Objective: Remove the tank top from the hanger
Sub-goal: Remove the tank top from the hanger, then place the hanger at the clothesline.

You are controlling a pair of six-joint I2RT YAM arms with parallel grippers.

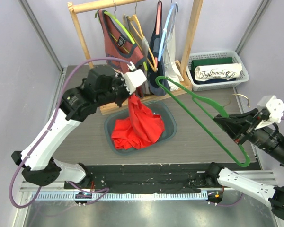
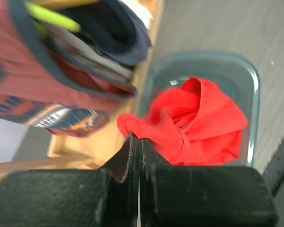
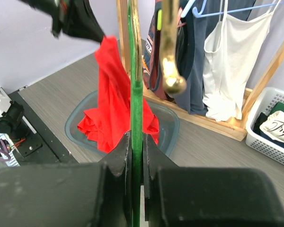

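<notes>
The red tank top (image 1: 139,125) hangs from my left gripper (image 1: 132,95), and its lower part lies heaped in a grey-blue basin (image 1: 171,118). In the left wrist view the gripper (image 2: 138,138) is shut on a hem of the tank top (image 2: 194,118). My right gripper (image 1: 226,123) holds the bare green hanger (image 1: 199,108) in the air at the right, apart from the cloth. In the right wrist view the jaws of that gripper (image 3: 137,135) are shut on the hanger's green bar (image 3: 136,94), with its gold hook (image 3: 173,82) just beside it.
A wooden rack (image 1: 191,28) at the back holds several garments on hangers, close behind the basin. A white basket (image 1: 242,75) with folded clothes stands at the back right. Pale lavender walls close in both sides.
</notes>
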